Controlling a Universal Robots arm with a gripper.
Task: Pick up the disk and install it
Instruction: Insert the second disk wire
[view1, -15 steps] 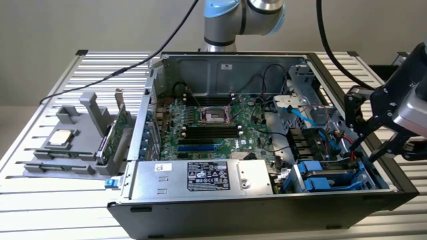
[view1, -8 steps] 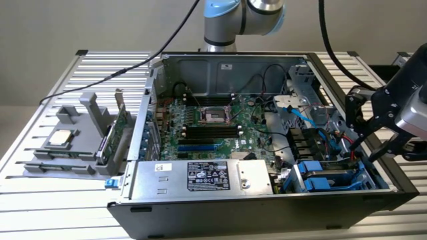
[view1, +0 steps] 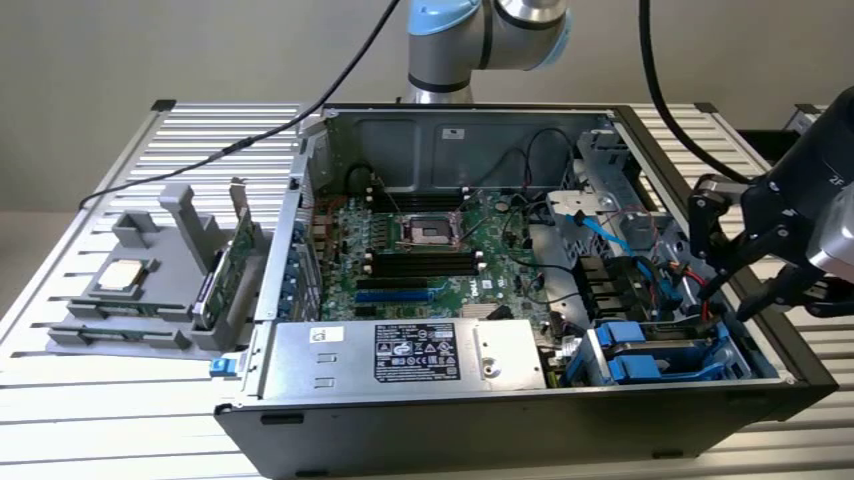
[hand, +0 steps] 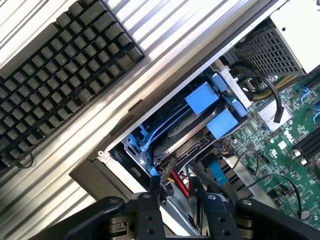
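Note:
The disk (view1: 657, 352) stands on edge in the drive bay at the case's near corner on the exterior view's right. It is grey and framed by its blue carrier. In the wrist view the disk (hand: 186, 131) sits in the bay behind two blue carrier tabs (hand: 202, 97). My gripper (view1: 722, 315) hangs just above the bay's edge on the exterior view's right, close to the disk. The gripper (hand: 176, 189) has its two black fingers (hand: 155, 189) apart, with nothing between them. Red and yellow cables lie beyond the fingertips.
The open computer case (view1: 534, 420) holds a motherboard (view1: 414, 250), a power supply (view1: 427, 355) and loose cables (view1: 601, 235). A grey fixture (view1: 134, 310) on the exterior view's left carries a CPU chip (view1: 123, 275) and a green card (view1: 220, 275). A black keyboard (hand: 55, 75) lies beside the case.

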